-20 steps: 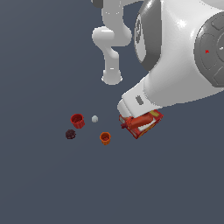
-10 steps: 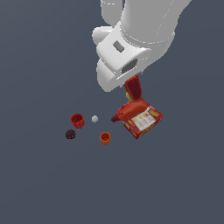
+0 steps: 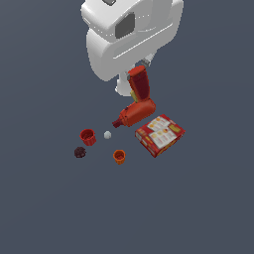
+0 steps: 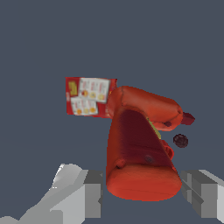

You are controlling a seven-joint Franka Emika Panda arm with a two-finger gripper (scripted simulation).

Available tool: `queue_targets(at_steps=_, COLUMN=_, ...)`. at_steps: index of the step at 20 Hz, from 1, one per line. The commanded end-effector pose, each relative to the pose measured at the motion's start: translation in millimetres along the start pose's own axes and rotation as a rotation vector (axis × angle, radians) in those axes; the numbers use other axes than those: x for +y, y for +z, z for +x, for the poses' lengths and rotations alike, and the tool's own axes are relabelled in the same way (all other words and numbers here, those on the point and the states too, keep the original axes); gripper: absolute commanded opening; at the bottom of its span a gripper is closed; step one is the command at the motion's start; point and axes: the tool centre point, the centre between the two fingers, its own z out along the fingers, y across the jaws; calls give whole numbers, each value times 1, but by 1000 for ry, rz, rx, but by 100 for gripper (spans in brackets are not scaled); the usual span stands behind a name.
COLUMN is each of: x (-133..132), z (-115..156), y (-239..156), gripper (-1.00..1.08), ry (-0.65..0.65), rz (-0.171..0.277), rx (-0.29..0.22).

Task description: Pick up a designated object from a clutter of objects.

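Red squeeze bottle (image 3: 137, 113) hangs cap-down-left below the gripper (image 4: 142, 186) at frame centre; the jaws clamp it.

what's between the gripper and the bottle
The bottle's own upright part stands on end right under the gripper, held between its fingers, and joins the lying part. It is the part by which the gripper holds the bottle. The box lies beside the bottle, not in the path.
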Motion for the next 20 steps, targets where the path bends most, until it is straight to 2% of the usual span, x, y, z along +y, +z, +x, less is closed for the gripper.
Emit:
queue_targets(at_steps=1, x=1, z=-5, y=-6, gripper=-100, ry=-9, rz=-9, rx=15)
queue_targets(at_steps=11, x=1, z=-12, y=-4, gripper=-100, ry=-9, rz=-8, rx=14)
queue_targets(at_steps=20, x=-1, z=-51, y=0, gripper=-100, ry=-8, rz=-7, rx=15)
